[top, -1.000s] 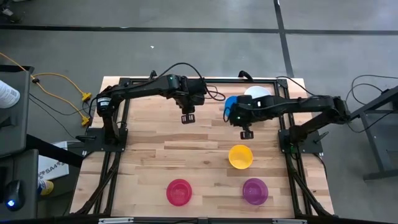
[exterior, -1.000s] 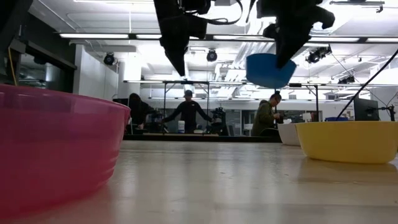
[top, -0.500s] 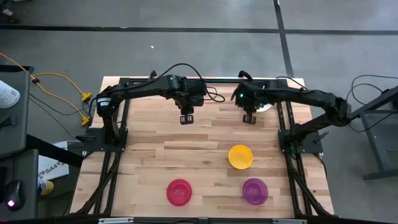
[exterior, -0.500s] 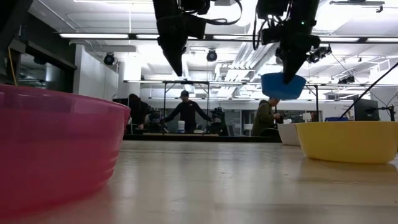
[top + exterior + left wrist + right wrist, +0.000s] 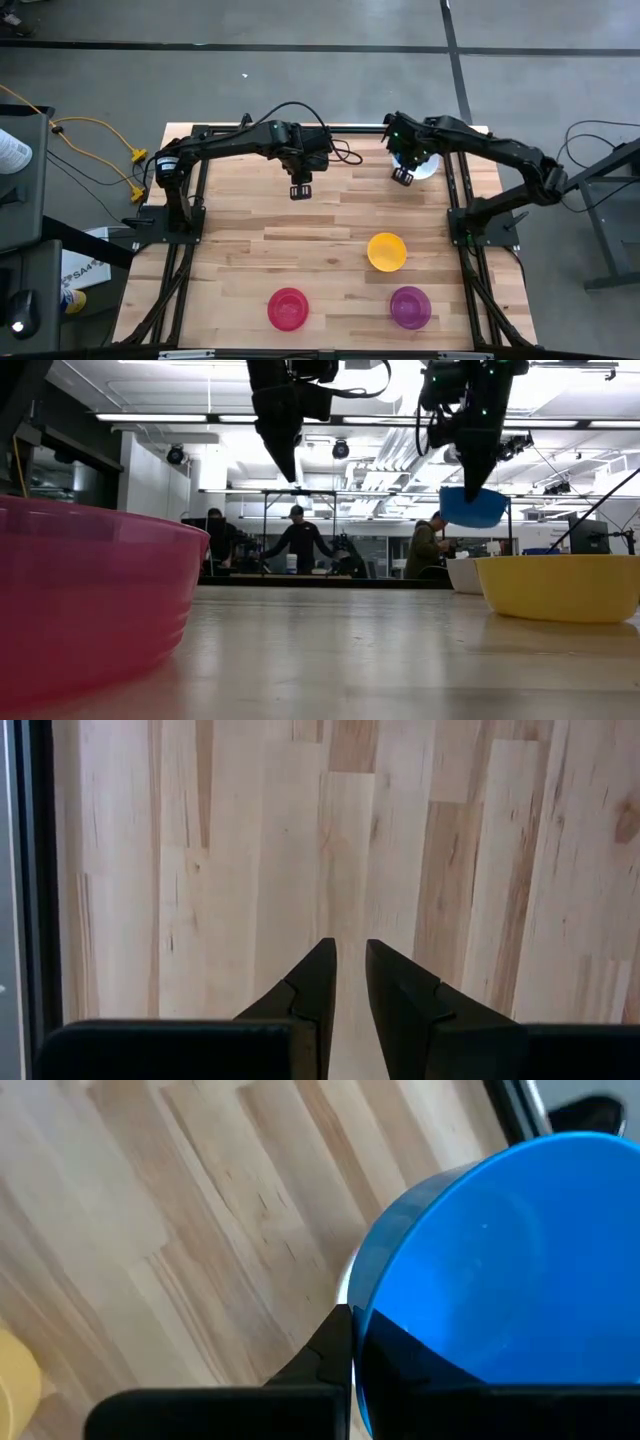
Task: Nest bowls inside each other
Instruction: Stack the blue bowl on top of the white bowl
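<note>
Right tool (image 5: 403,176) carried blue bowl (image 5: 473,507) over white bowl (image 5: 428,165).

right gripper (image 5: 404,176) at table's (image 5: 240,260) far right corner | held bowl (image 5: 473,508) above another bowl (image 5: 430,167) | left gripper (image 5: 301,191) well apart leftward

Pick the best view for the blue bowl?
Right wrist view: the blue bowl fills its right side, rim pinched in the right gripper. Low view shows it small, hanging above the table. High view hides it under the arm; left wrist misses it.

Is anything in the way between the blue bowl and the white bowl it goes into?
Nothing visible. The right gripper holds the blue bowl by its rim in the air, above the white bowl, with only air between.
</note>
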Controlling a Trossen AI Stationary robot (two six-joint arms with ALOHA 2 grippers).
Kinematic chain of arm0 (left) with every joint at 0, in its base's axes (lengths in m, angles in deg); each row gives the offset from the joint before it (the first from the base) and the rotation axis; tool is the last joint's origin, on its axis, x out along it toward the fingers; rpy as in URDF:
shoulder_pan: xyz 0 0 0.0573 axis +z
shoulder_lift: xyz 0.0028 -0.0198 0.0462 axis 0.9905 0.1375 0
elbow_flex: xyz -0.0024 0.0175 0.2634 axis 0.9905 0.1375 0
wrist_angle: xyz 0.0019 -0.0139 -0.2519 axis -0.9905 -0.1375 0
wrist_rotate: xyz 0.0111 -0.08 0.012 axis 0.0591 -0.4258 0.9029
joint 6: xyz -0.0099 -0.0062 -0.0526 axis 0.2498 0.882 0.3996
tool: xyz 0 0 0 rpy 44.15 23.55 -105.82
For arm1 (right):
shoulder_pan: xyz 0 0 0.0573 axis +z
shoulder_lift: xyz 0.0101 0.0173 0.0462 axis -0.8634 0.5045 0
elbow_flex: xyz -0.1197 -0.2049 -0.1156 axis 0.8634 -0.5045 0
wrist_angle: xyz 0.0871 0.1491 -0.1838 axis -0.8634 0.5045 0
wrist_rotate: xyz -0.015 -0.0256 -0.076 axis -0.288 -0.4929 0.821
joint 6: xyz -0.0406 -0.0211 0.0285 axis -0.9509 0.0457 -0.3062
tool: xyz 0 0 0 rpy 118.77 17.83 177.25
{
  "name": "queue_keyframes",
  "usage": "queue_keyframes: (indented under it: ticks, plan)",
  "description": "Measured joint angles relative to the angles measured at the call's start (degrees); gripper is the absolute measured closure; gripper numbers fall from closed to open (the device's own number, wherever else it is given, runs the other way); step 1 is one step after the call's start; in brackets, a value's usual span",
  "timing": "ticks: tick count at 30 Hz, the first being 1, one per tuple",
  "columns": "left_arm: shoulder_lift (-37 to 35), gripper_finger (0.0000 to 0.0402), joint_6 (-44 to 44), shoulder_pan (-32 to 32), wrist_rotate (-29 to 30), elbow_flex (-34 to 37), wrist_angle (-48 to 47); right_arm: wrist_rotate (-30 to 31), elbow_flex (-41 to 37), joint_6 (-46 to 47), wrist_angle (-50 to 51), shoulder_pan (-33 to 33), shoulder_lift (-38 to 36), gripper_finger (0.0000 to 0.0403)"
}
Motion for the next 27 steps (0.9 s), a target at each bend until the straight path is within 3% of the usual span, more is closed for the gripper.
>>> queue_keyframes:
  ticks: [9, 27]
  plan:
    - [0.00, 0.0343, 0.26, 0.00, 0.00, 0.00, 0.52, -0.06, -9.85, -0.52, -8.03, -1.63, 0.00, 0.0400]
    - [0.00, 0.0343, 1.53, 0.00, 0.00, 0.02, 0.82, -1.25, -17.93, -2.37, -15.65, -9.55, 0.02, 0.0400]
